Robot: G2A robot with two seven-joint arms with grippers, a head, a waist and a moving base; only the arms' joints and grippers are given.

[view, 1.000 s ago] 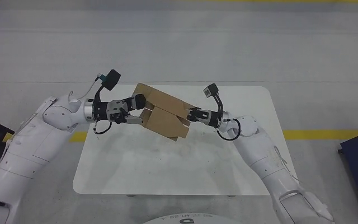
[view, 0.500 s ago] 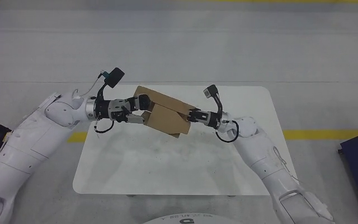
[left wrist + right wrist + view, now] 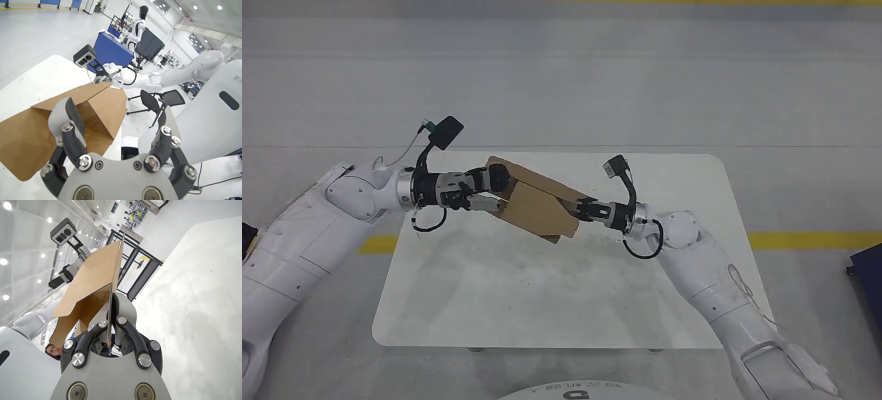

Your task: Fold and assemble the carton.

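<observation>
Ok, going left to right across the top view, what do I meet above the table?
left gripper → carton → right gripper, which is clamped on the carton's edge.

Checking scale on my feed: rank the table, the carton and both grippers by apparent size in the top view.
Largest: table.
Next: carton.
Smallest: left gripper and right gripper, which look about alike, so I leave them unranked.

Brown carton (image 3: 534, 200) over white table (image 3: 542, 300)
</observation>
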